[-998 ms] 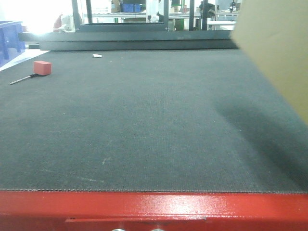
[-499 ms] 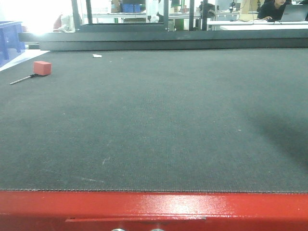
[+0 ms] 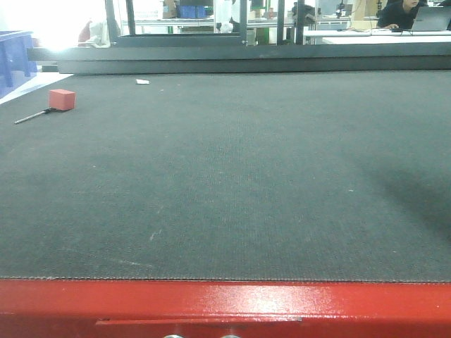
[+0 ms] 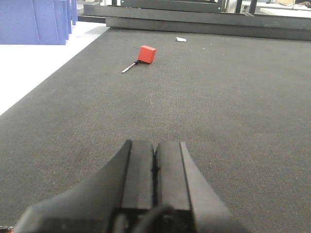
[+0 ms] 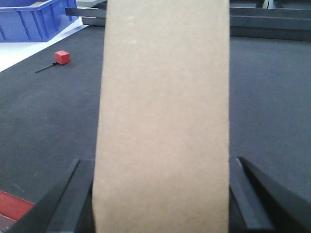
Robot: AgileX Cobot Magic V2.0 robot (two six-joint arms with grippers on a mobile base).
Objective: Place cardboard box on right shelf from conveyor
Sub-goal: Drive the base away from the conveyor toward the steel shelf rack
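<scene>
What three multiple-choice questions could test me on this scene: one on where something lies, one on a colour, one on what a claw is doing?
1. Seen from the front, where on the conveyor belt does the red block lie?
A. near right
B. centre
C. far left

2. What colour is the plastic bin beside the belt?
A. green
B. blue
C. yellow

3. What is the right gripper doing?
A. clasping the cardboard box
B. hanging open and empty
C. pinching the block

Answers:
1 C: the block sits far back by the belt's left edge.
2 B: the right wrist view shows the bin's blue walls.
3 A: the box fills the gap between the two fingers.
</scene>
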